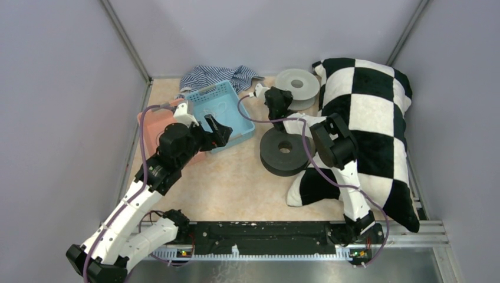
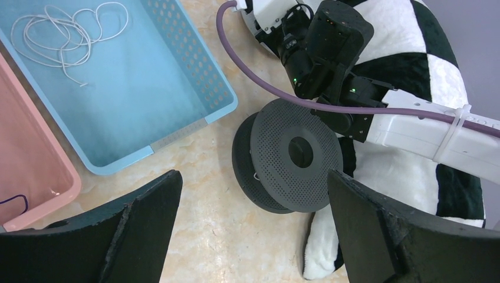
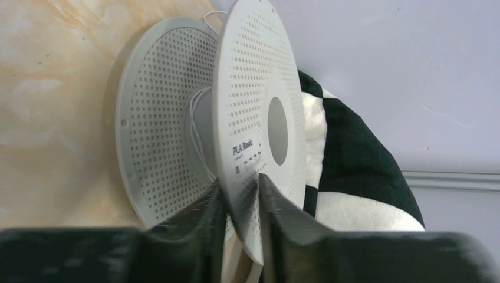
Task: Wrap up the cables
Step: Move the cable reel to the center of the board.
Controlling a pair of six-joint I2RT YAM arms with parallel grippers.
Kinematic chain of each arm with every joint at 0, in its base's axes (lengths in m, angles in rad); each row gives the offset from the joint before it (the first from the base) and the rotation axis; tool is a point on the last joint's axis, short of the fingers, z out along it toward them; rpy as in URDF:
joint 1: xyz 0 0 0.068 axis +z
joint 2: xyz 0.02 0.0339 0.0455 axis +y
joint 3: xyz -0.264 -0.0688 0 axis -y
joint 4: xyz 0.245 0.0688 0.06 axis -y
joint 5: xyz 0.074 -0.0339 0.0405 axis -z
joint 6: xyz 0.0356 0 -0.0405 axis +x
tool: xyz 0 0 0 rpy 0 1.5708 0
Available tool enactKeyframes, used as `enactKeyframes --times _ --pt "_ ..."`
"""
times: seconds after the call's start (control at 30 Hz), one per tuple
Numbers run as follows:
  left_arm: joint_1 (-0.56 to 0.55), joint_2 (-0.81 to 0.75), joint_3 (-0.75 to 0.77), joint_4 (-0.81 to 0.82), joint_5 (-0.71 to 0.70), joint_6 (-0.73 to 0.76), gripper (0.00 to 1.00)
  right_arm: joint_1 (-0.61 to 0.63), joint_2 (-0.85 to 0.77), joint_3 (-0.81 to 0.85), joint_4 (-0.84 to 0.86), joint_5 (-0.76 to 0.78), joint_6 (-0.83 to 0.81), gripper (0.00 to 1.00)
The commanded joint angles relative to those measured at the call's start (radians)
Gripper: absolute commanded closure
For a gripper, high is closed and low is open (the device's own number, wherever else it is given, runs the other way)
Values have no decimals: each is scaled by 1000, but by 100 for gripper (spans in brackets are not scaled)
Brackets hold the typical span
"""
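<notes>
A thin white cable (image 2: 59, 32) lies in loose loops in the blue basket (image 2: 177, 112). A thin dark cord end (image 2: 16, 199) shows in the pink basket (image 2: 41, 177). My left gripper (image 2: 253, 236) is open and empty, hovering over the table between the blue basket and a dark grey spool (image 2: 295, 156); in the top view it (image 1: 217, 130) is at the basket's near edge. My right gripper (image 3: 242, 200) is shut on the outer flange of a light grey spool (image 3: 259, 106), which has thin white cord (image 3: 200, 141) round its hub. In the top view it (image 1: 277, 101) is beside that spool (image 1: 298, 85).
A black-and-white checkered pillow (image 1: 371, 112) fills the right side, under the right arm. A striped cloth (image 1: 215, 75) lies at the back behind the baskets. The pink basket (image 1: 154, 127) sits left of the blue one (image 1: 230, 109). Grey walls close in the table.
</notes>
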Motion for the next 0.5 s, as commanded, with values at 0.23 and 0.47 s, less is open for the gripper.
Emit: enactKeyframes --times 0.23,0.47 --pt "3 -1 17 58 27 15 1 1 -44 0 99 26 7 100" --pt "2 -7 21 61 39 8 2 2 -154 62 -114 -71 216 100"
